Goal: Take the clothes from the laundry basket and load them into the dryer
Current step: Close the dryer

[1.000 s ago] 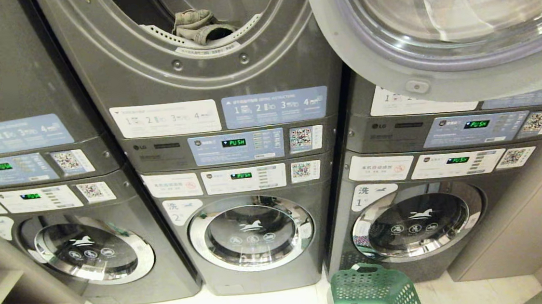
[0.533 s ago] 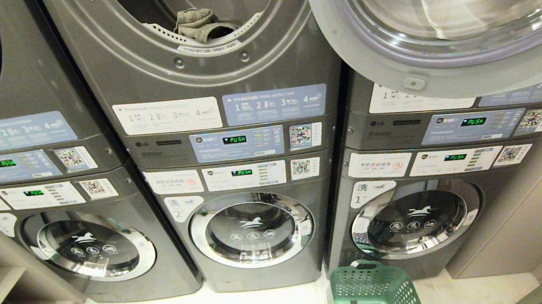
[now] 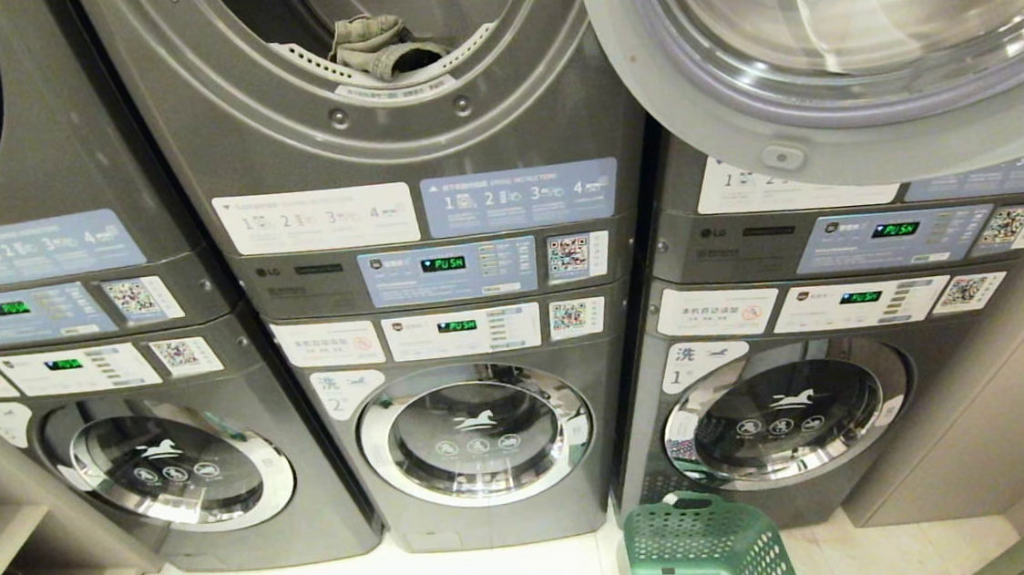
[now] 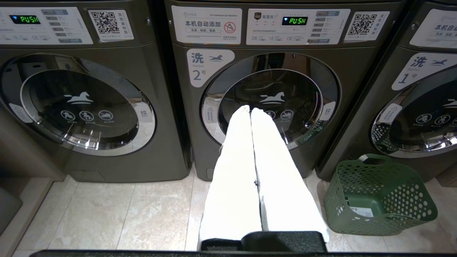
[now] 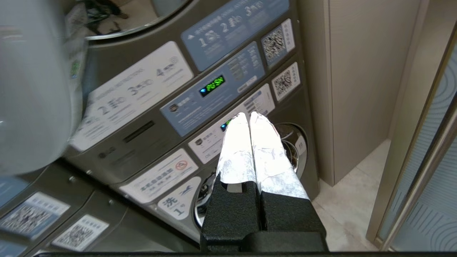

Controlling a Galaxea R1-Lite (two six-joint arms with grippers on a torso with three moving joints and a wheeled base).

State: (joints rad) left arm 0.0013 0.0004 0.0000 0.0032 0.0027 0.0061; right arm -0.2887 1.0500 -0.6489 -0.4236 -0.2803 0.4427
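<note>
The dryer (image 3: pixel 346 150) is the upper machine of the middle stack. Its big round door (image 3: pixel 738 146) hangs swung open to the right. Pale grey-green clothes (image 3: pixel 379 47) lie bunched at the front lip of the drum. On the floor before the right stack stands the green laundry basket (image 3: pixel 706 551) (image 4: pixel 378 196); no clothes show inside it. Neither arm is in the head view. My left gripper (image 4: pixel 250 110) is shut and empty, low before washer no. 2. Also shut and empty, my right gripper (image 5: pixel 249 115) is before the right stack's control panels, beside the open door's edge (image 5: pixel 32 89).
Three stacks of grey machines fill the wall, each with a washer (image 3: pixel 476 436) below. A beige cabinet wall (image 3: pixel 1014 394) closes the right side and a shelf unit (image 3: pixel 2 547) the left. Pale floor tiles (image 4: pixel 107 214) lie before the machines.
The whole head view has shifted slightly upward, so the camera moved. The clothes, the door and the basket keep their places.
</note>
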